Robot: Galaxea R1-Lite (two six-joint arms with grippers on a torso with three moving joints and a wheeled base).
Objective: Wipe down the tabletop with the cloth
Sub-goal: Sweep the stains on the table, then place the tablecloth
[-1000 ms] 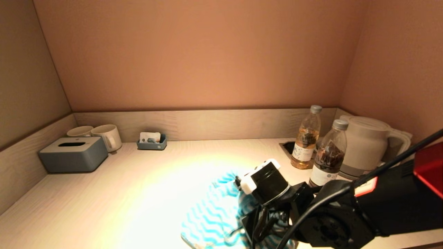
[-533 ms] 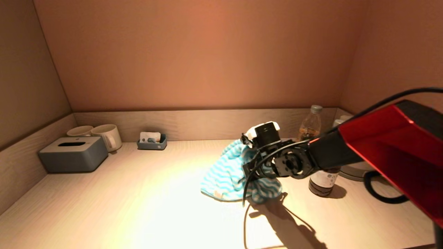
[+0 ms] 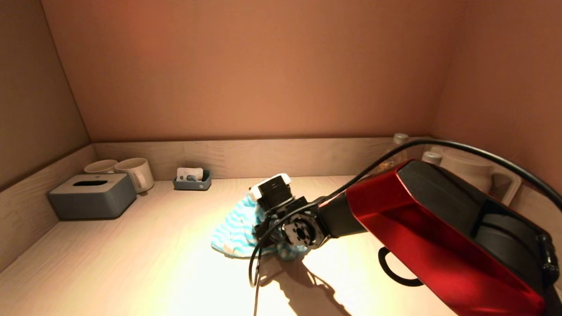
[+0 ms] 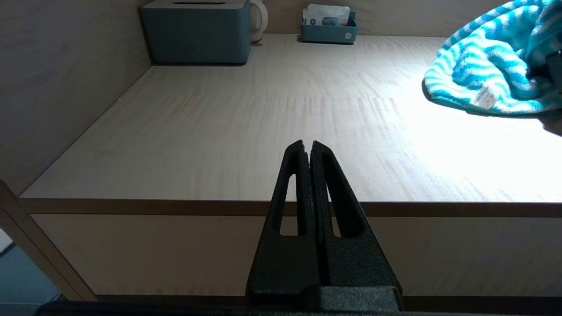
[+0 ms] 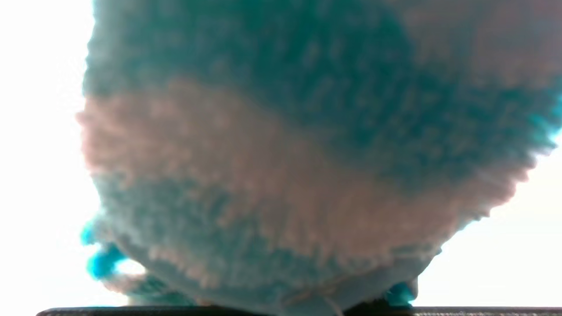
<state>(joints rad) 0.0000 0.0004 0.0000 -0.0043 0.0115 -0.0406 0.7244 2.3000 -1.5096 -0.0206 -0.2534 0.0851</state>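
Mid-tabletop [image 3: 131,263] | cloth [image 3: 232,228] bunched against right hand [image 3: 263,228], fingers hidden; left hand [image 4: 306,147] pressed together, off the front edge

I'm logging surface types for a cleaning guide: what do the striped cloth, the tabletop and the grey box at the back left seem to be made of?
The blue-and-white wavy-striped cloth looks like terry towelling: fuzzy looped pile with a sewn label. The pale tabletop looks like matt wood or wood-look laminate, going by its fine grain lines. The grey slotted tissue box is smooth and matt with rounded edges, probably plastic.
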